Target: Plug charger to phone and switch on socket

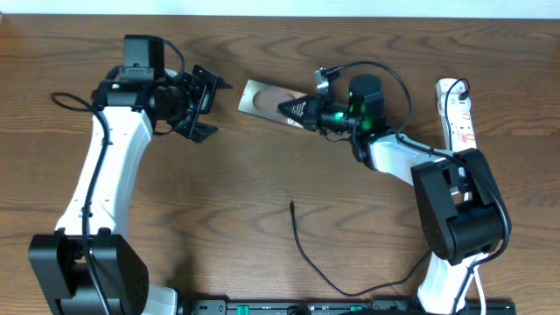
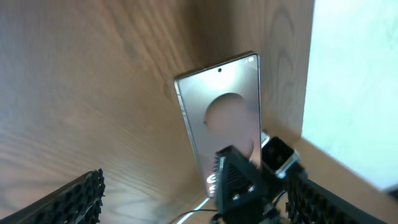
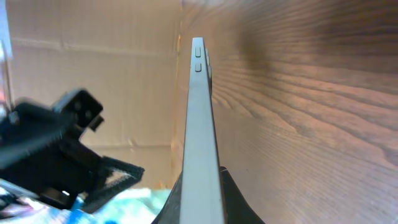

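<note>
1. Right pincer [image 1: 290,108]: jaws closed down on the phone [image 1: 262,96], pinching its two flat faces at the end nearest me. The thin body sits dead centre between the fingers in the wrist view.
2. The phone runs straight out from that pincer toward the left one. Slim grey edge with two side buttons near the far end. The face is glossy and reflects a round brown blotch; the punch-hole lens is at the far end. It is held up clear of the table [image 1: 219,201].
3. Judgement: with the lens at the far end, the charging port is probably at the end I'm clamping, so my fingers may crowd it. Check clearance before any plug comes in.
4. Left pincer [image 1: 207,107]: jaws wide apart, nothing in them. It sits just beyond the phone's far end, not touching.
5. Step in hand, as I read it: right holds the phone rigid, left goes to take its far end. To do it well:
   - No twist in the right wrist.
   - Grab the phone by its far end so it can't flop.
   - Line up on the phone's edges before closing.
6. Charger [image 1: 292,210]: thin black cable lying loose on the table. Its tip is well apart from both pincers, off to the right pincer's side toward my base. Not plugged in.
7. Socket [image 1: 457,109]: white strip with red markings, farthest out, behind the right pincer past that arm's elbow. Switch state unreadable.
</note>
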Tool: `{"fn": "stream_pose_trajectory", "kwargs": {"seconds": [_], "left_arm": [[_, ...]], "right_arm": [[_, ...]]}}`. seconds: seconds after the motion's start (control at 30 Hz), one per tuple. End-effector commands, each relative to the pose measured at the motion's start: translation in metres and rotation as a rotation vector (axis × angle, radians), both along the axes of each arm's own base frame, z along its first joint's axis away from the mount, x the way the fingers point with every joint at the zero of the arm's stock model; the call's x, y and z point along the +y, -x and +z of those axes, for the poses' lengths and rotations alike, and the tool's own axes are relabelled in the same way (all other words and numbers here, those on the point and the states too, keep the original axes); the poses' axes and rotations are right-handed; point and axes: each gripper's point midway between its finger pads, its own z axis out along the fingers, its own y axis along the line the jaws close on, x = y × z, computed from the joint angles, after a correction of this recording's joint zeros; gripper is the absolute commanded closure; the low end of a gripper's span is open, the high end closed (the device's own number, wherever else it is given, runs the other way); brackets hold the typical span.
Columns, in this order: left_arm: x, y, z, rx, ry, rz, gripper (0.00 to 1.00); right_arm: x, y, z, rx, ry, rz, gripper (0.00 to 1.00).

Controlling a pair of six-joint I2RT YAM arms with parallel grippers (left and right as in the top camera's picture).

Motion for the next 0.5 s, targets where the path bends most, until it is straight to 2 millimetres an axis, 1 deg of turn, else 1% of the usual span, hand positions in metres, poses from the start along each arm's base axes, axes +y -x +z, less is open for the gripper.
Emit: {"fn": "stream_pose_trajectory", "kwargs": {"seconds": [0.0,0.13,0.17,0.23,0.33,0.47], "left_arm": [[0.000,-0.003,0.008,-0.129,-0.023,-0.138,0.10],[-0.017,-0.014,0.033,-0.302,0.058,-0.257,0.10],[-0.020,-0.016,0.039,-0.332,0.076,-0.269,0.10],[-0.021,-0.021,0.044,-0.361,0.079,-0.267,0.10],[-0.019,-0.025,0.044,-0.358,0.077,-0.244,0.10],[-0.013,-0.029,0.038,-0.313,0.060,-0.176,0.10]], "right_arm": [[-0.006,-0.011,0.009,0.180,-0.073,-0.087,0.99],[-0.008,-0.017,0.010,0.420,-0.165,-0.173,0.99],[-0.006,-0.017,0.012,0.468,-0.192,-0.181,0.99],[-0.002,-0.016,0.020,0.537,-0.245,-0.187,0.99],[0.004,-0.019,0.040,0.564,-0.333,-0.189,0.99],[0.010,-0.024,0.075,0.475,-0.447,-0.194,0.99]]}}
